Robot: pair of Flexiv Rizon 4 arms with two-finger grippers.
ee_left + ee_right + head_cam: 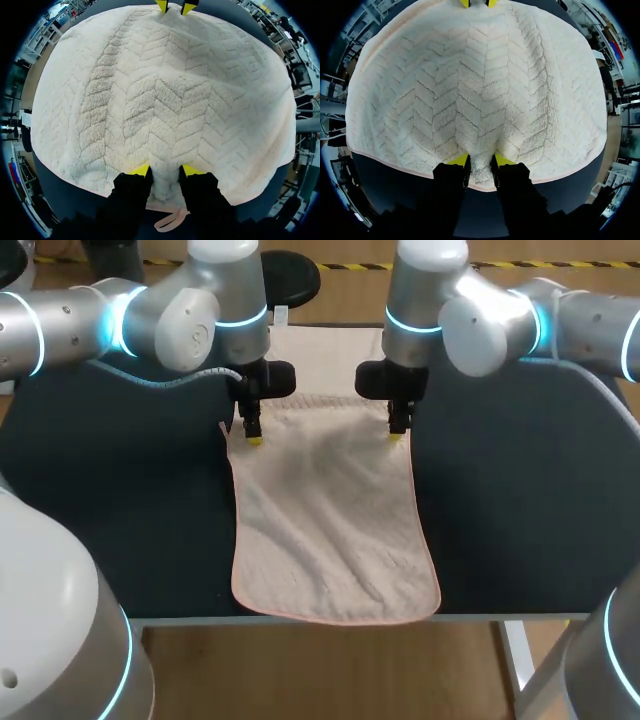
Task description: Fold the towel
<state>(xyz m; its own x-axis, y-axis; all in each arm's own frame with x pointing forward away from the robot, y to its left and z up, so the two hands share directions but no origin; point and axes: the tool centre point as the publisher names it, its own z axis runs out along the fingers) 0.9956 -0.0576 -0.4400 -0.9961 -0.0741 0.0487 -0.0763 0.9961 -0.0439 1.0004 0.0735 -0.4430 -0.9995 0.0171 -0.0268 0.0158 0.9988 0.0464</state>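
A cream towel (pixel 330 520) with a herringbone weave lies lengthwise on the dark table (pixel 120 500), and its near end reaches the table's front edge. My left gripper (pixel 253 438) stands on the towel's left side edge, my right gripper (pixel 397 433) on its right side edge. In the left wrist view the left gripper (pixel 166 172) is closing on a raised ridge of towel (pixel 165 100), with a small hanging loop (pixel 170 220) below the fingers. The right gripper (pixel 480 161) is closing on a similar ridge of towel (pixel 480 90). Each wrist view shows the other gripper's yellow tips at the towel's far side.
The towel's far end lies between the two arms. Bare dark table surface spreads to the left (pixel 110 540) and to the right (pixel 530 520) of the towel. The table's front edge (pixel 500 617) runs just below the towel's near hem.
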